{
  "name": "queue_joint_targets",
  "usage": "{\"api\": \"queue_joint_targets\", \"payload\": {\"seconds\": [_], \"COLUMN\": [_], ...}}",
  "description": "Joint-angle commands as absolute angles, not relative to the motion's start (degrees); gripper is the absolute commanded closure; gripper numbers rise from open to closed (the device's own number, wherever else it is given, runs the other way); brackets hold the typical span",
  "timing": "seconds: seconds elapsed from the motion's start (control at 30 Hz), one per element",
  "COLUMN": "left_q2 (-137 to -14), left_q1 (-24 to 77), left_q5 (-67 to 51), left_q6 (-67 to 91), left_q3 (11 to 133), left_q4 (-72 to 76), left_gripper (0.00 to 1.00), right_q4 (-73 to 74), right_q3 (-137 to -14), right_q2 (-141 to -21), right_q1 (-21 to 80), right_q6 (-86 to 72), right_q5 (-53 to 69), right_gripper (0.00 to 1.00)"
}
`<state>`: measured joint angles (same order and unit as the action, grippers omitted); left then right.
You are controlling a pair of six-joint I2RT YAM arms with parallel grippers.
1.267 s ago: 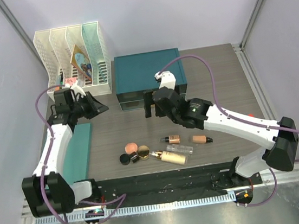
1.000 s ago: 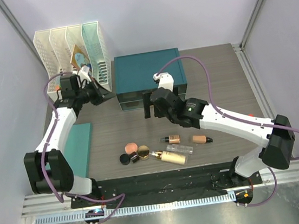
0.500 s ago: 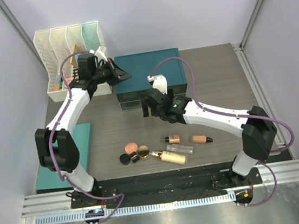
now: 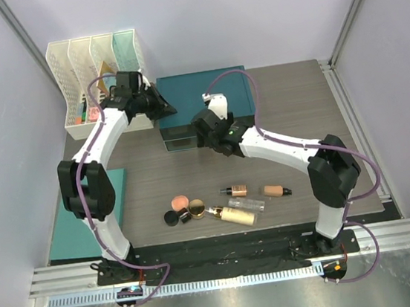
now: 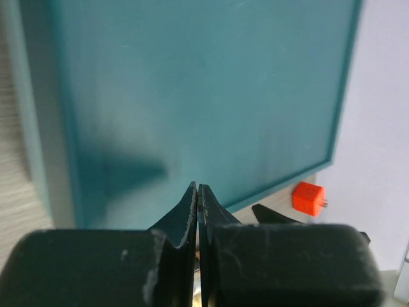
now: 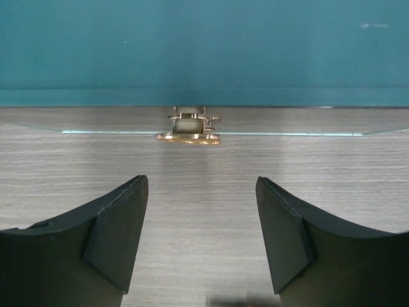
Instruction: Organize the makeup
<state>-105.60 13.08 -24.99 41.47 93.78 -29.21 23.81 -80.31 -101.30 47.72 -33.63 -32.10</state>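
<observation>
Grey wood-grain table (image 4: pixel 296 105) from above: beige-and-gold makeup (image 4: pixel 239 215) lies loose at six o'clock, with the teal plastic drawer box (image 4: pixel 182 89) at twelve. Left wrist: left gripper (image 5: pixel 197 192) pinched together over the box top. Right wrist: right gripper (image 6: pixel 201 185) parted, small gold drawer handle (image 6: pixel 189 128) at twelve; advance squarely, then pinch.

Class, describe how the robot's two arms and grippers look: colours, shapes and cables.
The left arm and right arm have white links with black joints, and a purple cable loops along each. The left gripper and right gripper carry black, wedge-shaped fingers tapering towards their tips.
</observation>
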Motion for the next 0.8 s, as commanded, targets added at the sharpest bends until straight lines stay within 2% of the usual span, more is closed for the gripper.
{"api": "queue_joint_targets", "payload": {"seconds": [0.0,0.27,0.47,0.63,0.73,0.77], "left_q2": [-108.6,-110.0,-110.7,-110.7,-110.4,-110.4], "left_q1": [14.0,14.6,14.6,14.6,14.6,14.6], "left_q5": [-18.2,-21.2,-22.0,-22.4,-22.6,-22.5], "left_q6": [38.2,37.4,36.7,36.2,36.0,36.0], "left_q3": [99.8,99.8,99.2,98.6,97.7,97.6], "left_q4": [-40.7,-42.0,-42.1,-42.1,-41.7,-41.7], "left_gripper": [1.00,1.00,1.00,1.00,1.00,1.00], "right_q4": [22.1,21.6,20.3,20.1,19.7,19.5], "right_q3": [-83.9,-85.3,-85.6,-85.8,-86.0,-86.1], "right_q2": [-102.8,-105.3,-105.6,-105.7,-106.0,-106.1], "right_q1": [47.5,46.8,46.8,46.7,46.6,46.7], "right_q6": [-34.6,-36.4,-36.2,-36.0,-35.6,-35.3], "right_q5": [-32.2,-33.6,-34.7,-38.0,-39.0,-39.5], "right_gripper": [0.26,0.28,0.42,0.48,0.57,0.66]}}
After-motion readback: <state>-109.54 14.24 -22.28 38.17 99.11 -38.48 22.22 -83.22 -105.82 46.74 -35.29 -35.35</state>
